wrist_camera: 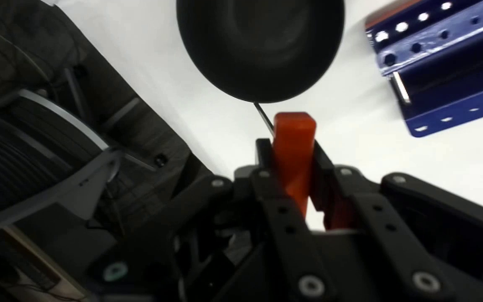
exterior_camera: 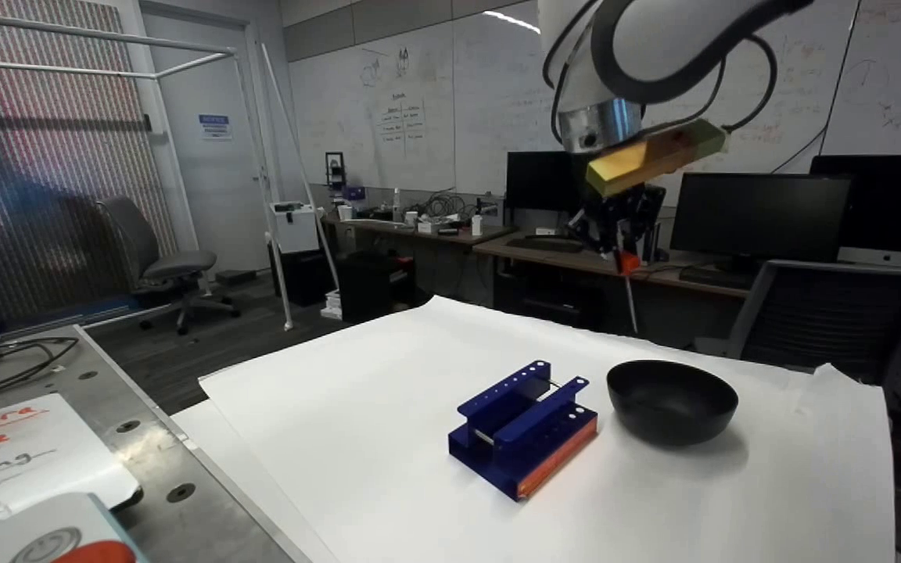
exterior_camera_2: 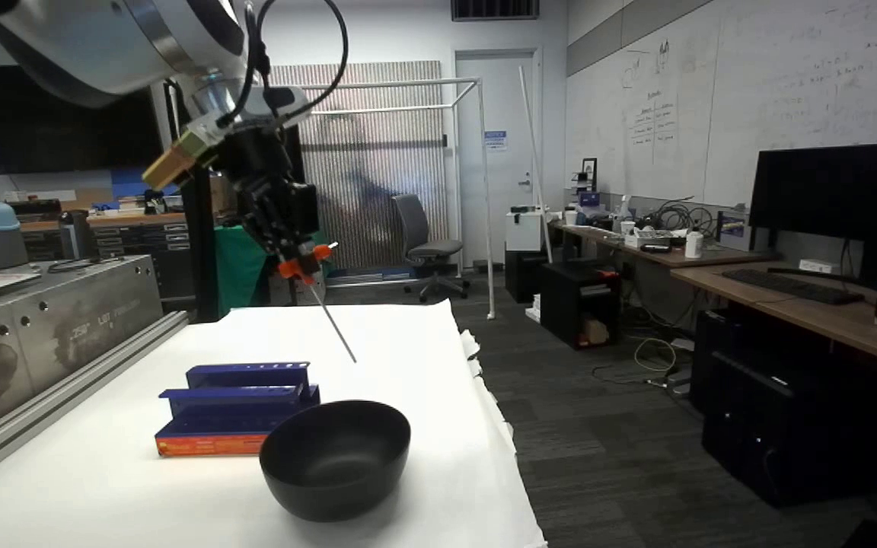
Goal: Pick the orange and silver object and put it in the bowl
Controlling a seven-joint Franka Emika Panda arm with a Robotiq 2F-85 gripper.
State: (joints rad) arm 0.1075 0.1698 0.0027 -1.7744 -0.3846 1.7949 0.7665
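Note:
My gripper (exterior_camera: 619,249) is shut on the orange and silver object (exterior_camera: 630,263), which has an orange handle and a thin silvery rod pointing down. In an exterior view the gripper (exterior_camera_2: 298,255) holds the object (exterior_camera_2: 336,327) well above the table, with its rod tilted. In the wrist view the orange handle (wrist_camera: 295,144) sits between the two fingers of the gripper (wrist_camera: 292,157), and the rod reaches toward the bowl's edge. The black bowl (exterior_camera: 673,422) stands upright on the table and shows no content. The bowl also appears in an exterior view (exterior_camera_2: 336,487) and the wrist view (wrist_camera: 262,54).
A blue rack with an orange-red base (exterior_camera: 525,438) stands beside the bowl; it also shows in an exterior view (exterior_camera_2: 237,415) and the wrist view (wrist_camera: 442,63). White paper (exterior_camera: 341,438) covers the table. A metal bench (exterior_camera_2: 50,327) borders it. An office chair (exterior_camera: 834,320) stands beyond the table.

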